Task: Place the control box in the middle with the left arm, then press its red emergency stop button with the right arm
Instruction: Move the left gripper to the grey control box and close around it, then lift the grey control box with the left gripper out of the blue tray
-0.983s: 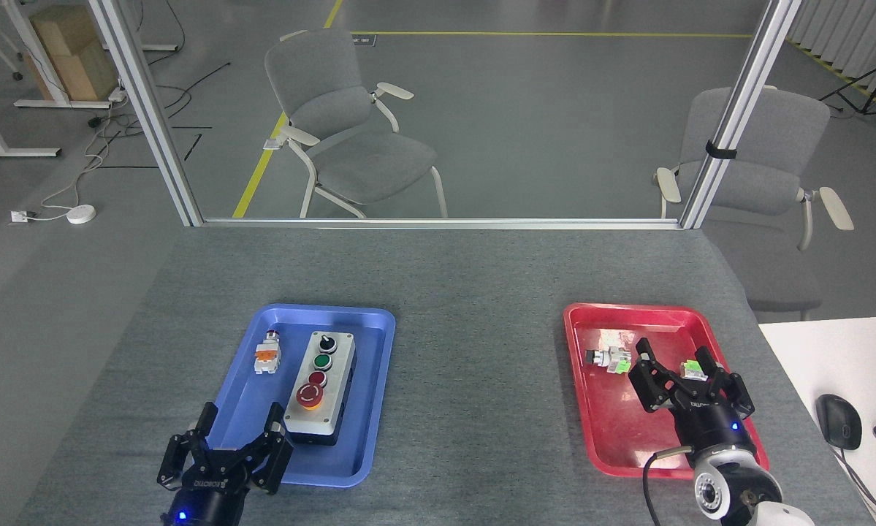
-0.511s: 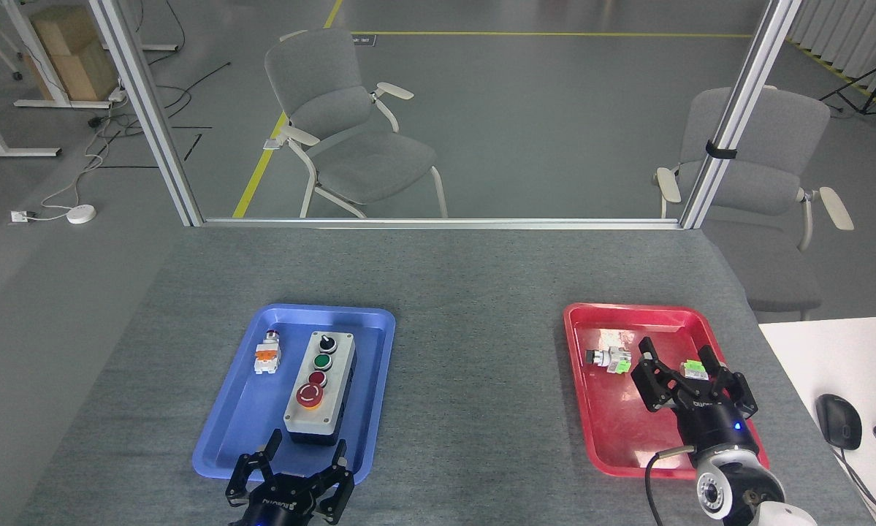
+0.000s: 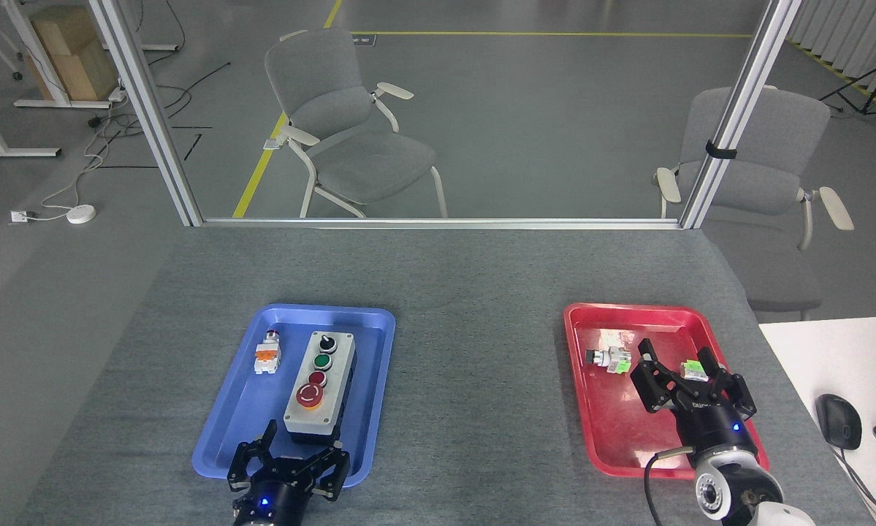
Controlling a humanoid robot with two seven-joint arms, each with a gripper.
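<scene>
Left claw (image 3: 288,459) at the bench's near edge, fingers spread, holding nothing, poised over the near rim of the blue tray (image 3: 368,387), just short of the control box. Right claw (image 3: 690,376) at the near right, fingers spread wide and empty, hanging above the red tray (image 3: 598,431), black cable looping beside its white wrist.

Control box (image 3: 321,387) lying lengthwise in the blue tray, toward its right wall, near end close to the left claw's fingertips without touching. Red emergency stop button (image 3: 310,395) nearest on its lid, then small red, green and black knob farther back. White-and-orange switch part (image 3: 267,354) to its left, apart.

Two small parts in the red tray's far half, one partly hidden behind the right claw. Middle (image 3: 474,365) of the bench between the trays: grey felt.
</scene>
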